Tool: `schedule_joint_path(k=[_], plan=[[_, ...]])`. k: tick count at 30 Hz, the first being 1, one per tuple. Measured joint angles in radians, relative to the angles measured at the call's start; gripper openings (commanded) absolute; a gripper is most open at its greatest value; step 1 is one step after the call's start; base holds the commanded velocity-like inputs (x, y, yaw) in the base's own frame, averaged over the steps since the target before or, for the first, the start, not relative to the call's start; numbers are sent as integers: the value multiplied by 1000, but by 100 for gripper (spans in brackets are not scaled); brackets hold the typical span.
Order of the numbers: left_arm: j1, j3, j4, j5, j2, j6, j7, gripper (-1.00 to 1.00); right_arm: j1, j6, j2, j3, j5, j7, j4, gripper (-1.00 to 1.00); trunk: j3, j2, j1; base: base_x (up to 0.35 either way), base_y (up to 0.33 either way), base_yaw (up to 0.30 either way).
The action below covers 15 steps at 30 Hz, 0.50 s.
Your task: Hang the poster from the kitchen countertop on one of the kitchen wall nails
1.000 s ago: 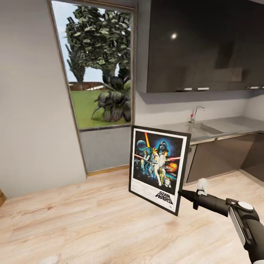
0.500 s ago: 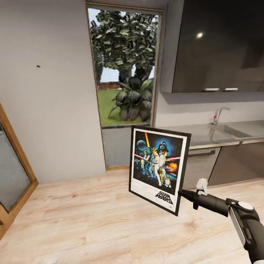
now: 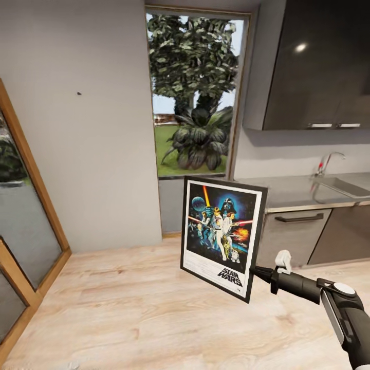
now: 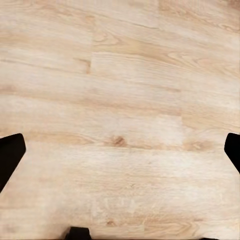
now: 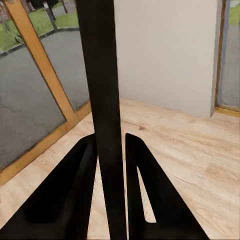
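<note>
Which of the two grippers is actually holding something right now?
The right gripper: its fingers pinch the poster by its black frame edge. The left gripper hangs open over bare wooden floor.

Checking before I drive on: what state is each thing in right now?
poster: upright, slightly tilted, off the counter, gripped at its lower right edge.
right hand: shut on the poster's frame.
left hand: open, holding nothing, above the floor.
wall nail: bare.
kitchen countertop: poster gone.

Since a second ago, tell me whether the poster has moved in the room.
Yes. The poster, clamped in the right pincer, has swung leftward with the turning robot: the tap has slid right behind it, and the nail has appeared.
</note>
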Motion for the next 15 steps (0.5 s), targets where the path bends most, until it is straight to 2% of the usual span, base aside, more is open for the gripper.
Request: schedule_joint_path(k=[15], plan=[[0,0,0,0,1,1,0,100,0,-1,7,2,0,-3,0,-100,0,0,0,85,290,286]])
